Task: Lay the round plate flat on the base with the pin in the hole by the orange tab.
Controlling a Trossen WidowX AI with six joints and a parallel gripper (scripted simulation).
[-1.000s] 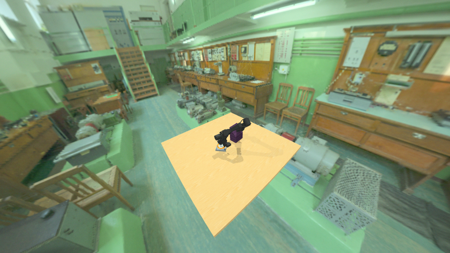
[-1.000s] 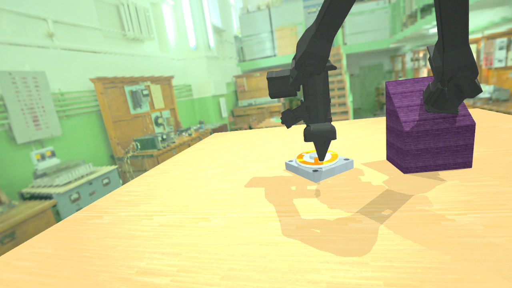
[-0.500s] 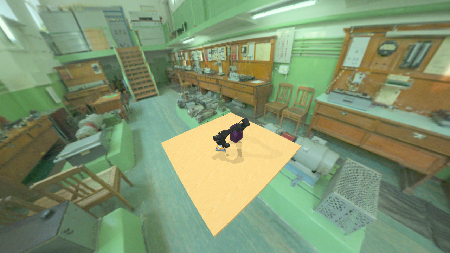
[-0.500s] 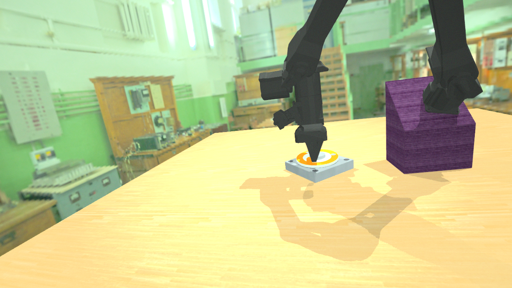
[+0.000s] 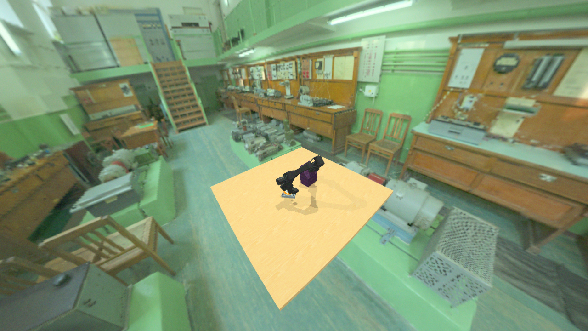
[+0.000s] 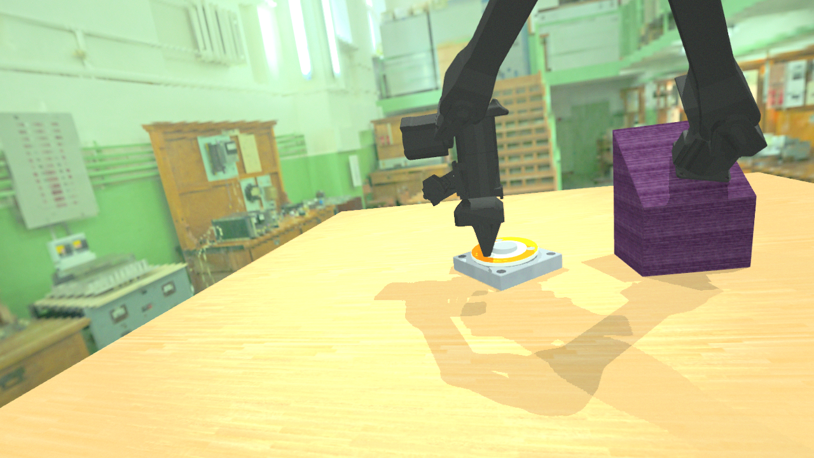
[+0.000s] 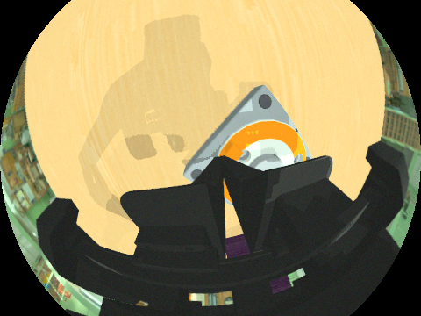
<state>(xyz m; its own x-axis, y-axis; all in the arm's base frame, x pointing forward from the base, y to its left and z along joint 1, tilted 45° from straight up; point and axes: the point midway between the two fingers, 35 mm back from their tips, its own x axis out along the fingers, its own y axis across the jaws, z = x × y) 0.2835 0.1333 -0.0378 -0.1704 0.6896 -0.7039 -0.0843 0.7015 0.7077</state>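
The gripper [image 6: 485, 252] points straight down with its jaws together, holding nothing, so the two fingers form one dark point. In the exterior view that point comes down onto the left part of the plate [image 6: 515, 254], on its orange band; whether it actually presses on the surface or stops just above cannot be told. In the wrist view the closed fingers cover the near half of the plate [image 7: 281, 137], and only its far half shows beyond them.

The plate is round, with a broad orange and yellow ring around a pale middle, where the white post [image 6: 505, 246] stands up through it. It sits on the base [image 6: 526, 271], a low grey square block with a small dark hole at each visible corner. The base rests on the wooden table [image 6: 284, 353], just left of the purple block [image 6: 683, 228] that the arm stands on. The orange tab, its hole and the pin cannot be made out, and it is too small to tell whether the plate lies flat or tilted. In the top view the plate is mostly hidden beneath the gripper [image 5: 289, 190].
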